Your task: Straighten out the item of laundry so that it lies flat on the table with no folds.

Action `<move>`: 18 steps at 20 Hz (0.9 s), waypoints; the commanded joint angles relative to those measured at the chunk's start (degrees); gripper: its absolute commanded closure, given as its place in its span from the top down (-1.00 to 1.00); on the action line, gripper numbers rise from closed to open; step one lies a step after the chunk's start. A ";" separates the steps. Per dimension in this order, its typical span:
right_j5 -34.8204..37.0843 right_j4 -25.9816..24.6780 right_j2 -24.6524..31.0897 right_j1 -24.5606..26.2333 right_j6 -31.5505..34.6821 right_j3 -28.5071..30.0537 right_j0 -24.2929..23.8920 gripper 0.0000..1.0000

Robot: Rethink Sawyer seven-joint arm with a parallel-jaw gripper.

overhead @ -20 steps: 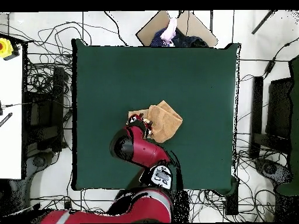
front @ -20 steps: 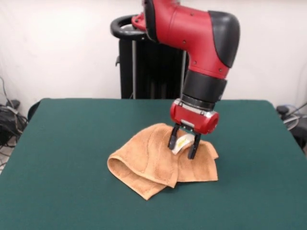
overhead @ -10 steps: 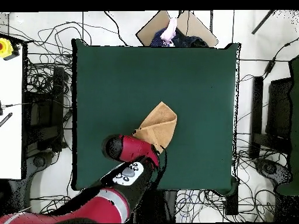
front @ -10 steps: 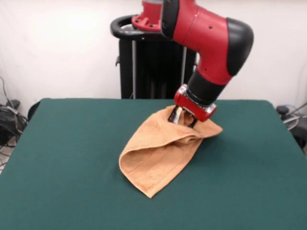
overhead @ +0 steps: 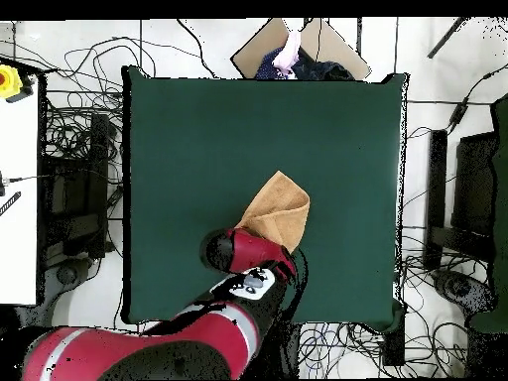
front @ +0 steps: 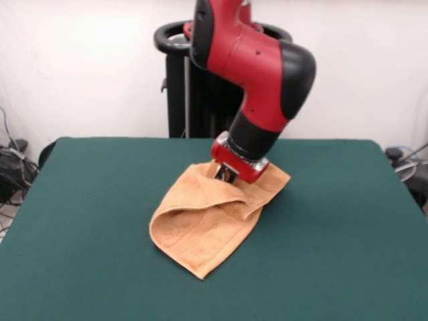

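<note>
Orange towel point(front: 212, 224), frame centre on green counter point(front: 87, 221), folded, far edge lifted by end effector point(front: 226, 175) clamped on it. Overhead: arm hides end effector; towel point(overhead: 278, 205) lower centre; cardboard box with cloths at top edge.

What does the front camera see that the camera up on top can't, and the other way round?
Only the front view shows the black pedestal behind the table, the white wall, and how the towel humps up in a fold with one end lifted at the claw.

Only the overhead view shows the whole table outline, the cables on the floor around it, and a cardboard box with cloths on it at the far edge.

Both show the red arm over the orange-tan towel on the green table, still not flat.
</note>
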 commanded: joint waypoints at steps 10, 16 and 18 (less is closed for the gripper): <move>-0.49 -5.98 14.37 -2.19 2.97 -3.17 -6.67 -1.00; 5.75 -5.78 13.72 -10.77 4.10 0.76 -6.41 -1.00; 7.70 -5.95 12.94 -12.55 3.75 0.84 -6.39 -1.00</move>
